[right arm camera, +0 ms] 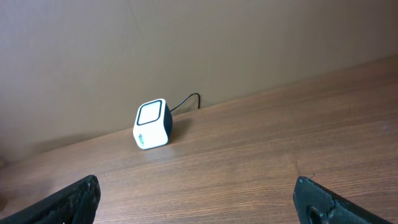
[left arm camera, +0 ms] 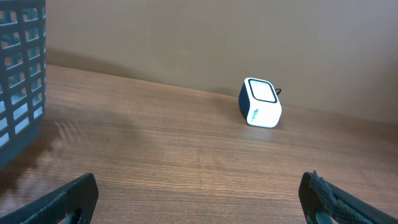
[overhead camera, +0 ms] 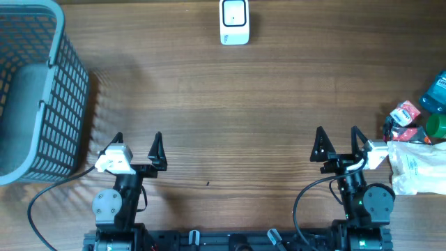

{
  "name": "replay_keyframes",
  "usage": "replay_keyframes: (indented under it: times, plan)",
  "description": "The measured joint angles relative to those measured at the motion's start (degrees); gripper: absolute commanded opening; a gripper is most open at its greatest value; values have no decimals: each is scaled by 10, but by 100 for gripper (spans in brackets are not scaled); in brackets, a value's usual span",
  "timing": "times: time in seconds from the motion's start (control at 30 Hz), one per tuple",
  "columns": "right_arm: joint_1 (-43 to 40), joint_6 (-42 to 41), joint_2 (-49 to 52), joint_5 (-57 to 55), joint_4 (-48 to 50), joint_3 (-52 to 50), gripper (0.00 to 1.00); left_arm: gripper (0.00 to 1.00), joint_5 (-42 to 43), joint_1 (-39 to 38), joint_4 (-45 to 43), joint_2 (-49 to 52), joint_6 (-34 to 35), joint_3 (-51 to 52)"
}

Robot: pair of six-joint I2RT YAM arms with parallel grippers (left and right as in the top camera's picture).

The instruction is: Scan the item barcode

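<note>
Items [overhead camera: 418, 157] for scanning lie bunched at the right edge of the table [overhead camera: 230, 104]: a white pouch [overhead camera: 417, 173], a red packet [overhead camera: 405, 113], a green piece [overhead camera: 437, 126] and a blue bottle [overhead camera: 435, 92] partly cut off by the frame. Just beside the pouch, the right gripper [overhead camera: 338, 134] is raised, jaws spread wide with nothing between them. The left gripper [overhead camera: 137, 139], well apart from it, is likewise spread and empty. A white scanner [overhead camera: 234, 21] stands at the table's far middle edge, and a grey basket [overhead camera: 52, 63] sits at the far left.
</note>
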State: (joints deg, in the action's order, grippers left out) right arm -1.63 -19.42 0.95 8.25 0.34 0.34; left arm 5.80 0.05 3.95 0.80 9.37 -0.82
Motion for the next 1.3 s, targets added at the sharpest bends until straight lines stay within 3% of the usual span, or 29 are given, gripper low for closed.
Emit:
replay_keyframes:
  times: [0.23, 0.37, 0.53, 1.3]
  plan:
    - [0, 7, 0, -55, -1, 0, 100, 100, 0, 0, 0, 0, 0, 0]
    - [0, 159, 1, -72, -1, 0, 100, 100, 0, 0, 0, 0, 0, 0]
    - [0, 248, 13, -44, -2, 0, 100, 100, 0, 0, 0, 0, 0, 0]
    - [0, 262, 15, -37, -2, 0, 100, 100, 0, 0, 0, 0, 0, 0]
